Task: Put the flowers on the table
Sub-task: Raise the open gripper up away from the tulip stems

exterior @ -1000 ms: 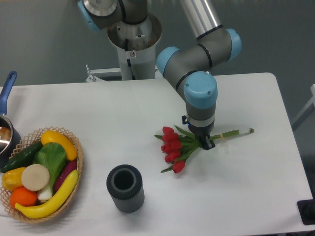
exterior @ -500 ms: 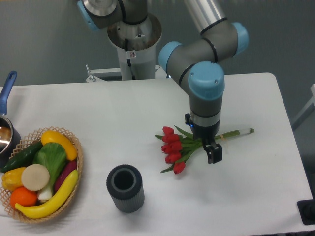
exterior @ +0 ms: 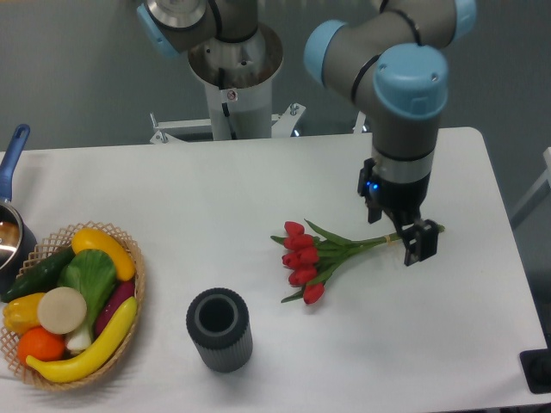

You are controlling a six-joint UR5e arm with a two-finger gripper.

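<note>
The flowers [exterior: 308, 258], red tulips with green leaves and tied stems, lie flat on the white table [exterior: 215, 198] right of centre, heads pointing left and stems running right. My gripper [exterior: 401, 227] hangs above the stem end, raised off the table. Its jaws stand apart with nothing between them, so it is open. One dark finger [exterior: 421, 243] covers part of the stems just before the tip in this view.
A dark grey ribbed vase [exterior: 219, 329] stands upright near the front edge, left of the flowers. A wicker basket [exterior: 138, 267] with fruit and vegetables sits at the front left. A pot with a blue handle [exterior: 12, 155] pokes in at the left edge.
The gripper has let go of the flowers, risen and moved right toward the stem end. The flowers have stayed lying on the table.
</note>
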